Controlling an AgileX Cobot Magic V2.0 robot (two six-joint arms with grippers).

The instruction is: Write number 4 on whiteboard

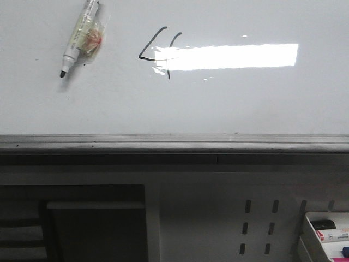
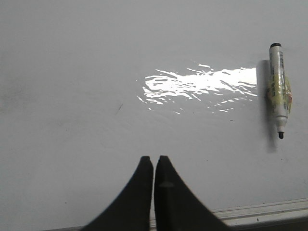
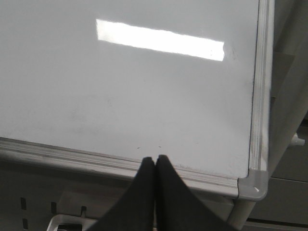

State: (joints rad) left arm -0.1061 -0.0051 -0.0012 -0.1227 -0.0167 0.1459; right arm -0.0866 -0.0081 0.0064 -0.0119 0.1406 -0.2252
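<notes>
The number 4 (image 1: 159, 53) stands drawn on the whiteboard (image 1: 229, 103), its slanted angle stroke and downstroke running into the near end of the bright light reflection (image 1: 229, 56), so the writing itself looks done. The uncapped marker (image 1: 77, 36) lies flat on the board with tape wrapped round its barrel, probably added to give the fingers a surer hold; no gripper touches it, and its black tip points toward the board's lower rail (image 1: 174, 143).

In the left wrist view the left gripper (image 2: 154, 161) has its black fingers pressed together with nothing between them, hovering near the rail. From it, the marker sits well off to one side and farther up the board, beyond the end of the glare. The 4 does not show in this view.

The right gripper (image 3: 155, 159) is likewise closed and empty, poised just over the rail near the board's corner bracket (image 3: 255, 185), well apart from marker and numeral, neither of which appears in its view. Both arms seem parked clear of the writing, as suits a finished job.

A tray (image 1: 327, 229) of spare markers sits below the board.
</notes>
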